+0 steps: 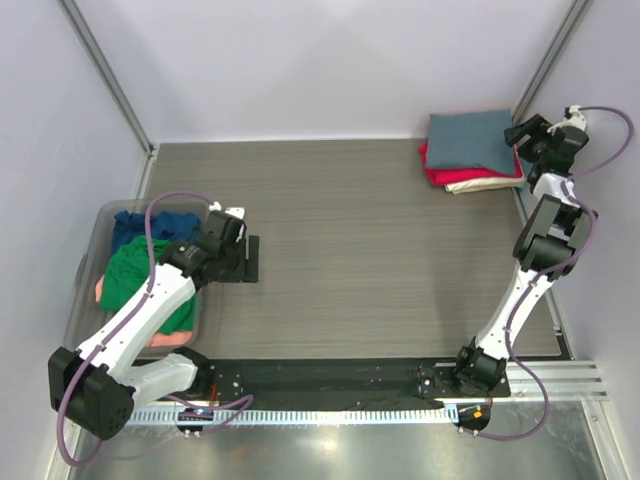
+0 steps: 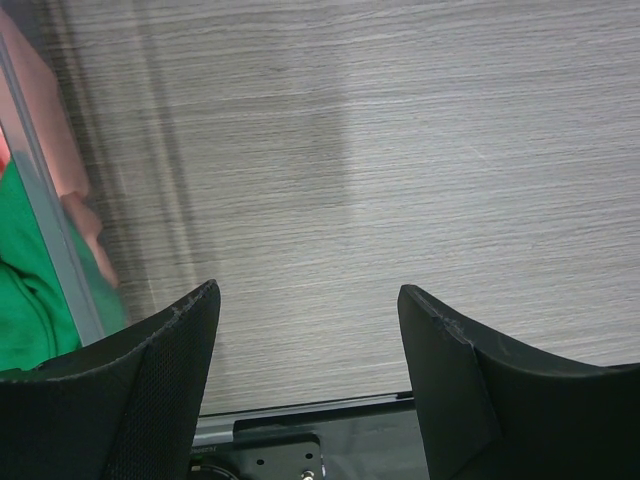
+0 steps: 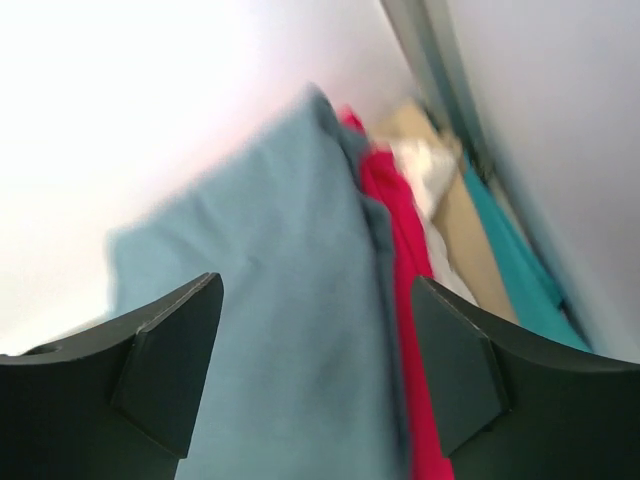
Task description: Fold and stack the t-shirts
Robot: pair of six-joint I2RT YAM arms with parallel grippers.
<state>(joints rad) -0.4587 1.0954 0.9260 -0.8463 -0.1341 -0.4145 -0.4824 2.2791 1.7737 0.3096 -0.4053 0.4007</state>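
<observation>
shirts: 6 in sight
stacked shirts: 3 – grey-blue shirt [image 1: 470,138] on top, red shirt [image 1: 441,176] under it, cream shirt [image 1: 492,185] at bottom
shirts in bin: 3 showing – navy shirt [image 1: 150,225], green shirt [image 1: 128,275], pink shirt [image 1: 172,339]; more underneath, can't tell
shirt colours: 6, no repeats
bins: 1 – clear bin [image 1: 105,208]
arms: 2 – left arm [image 1: 135,320], right arm [image 1: 522,295]
grippers: 2 – left gripper [image 2: 308,295], right gripper [image 3: 315,285]
fingers [image 2: 170,350]: 4, two per gripper
cables: 2, purple – left cable [image 1: 176,194], right cable [image 1: 610,112]
posts: 2, metal – left post [image 1: 105,70], right post [image 1: 550,55]
tables: 1 – table [image 1: 350,250]
</observation>
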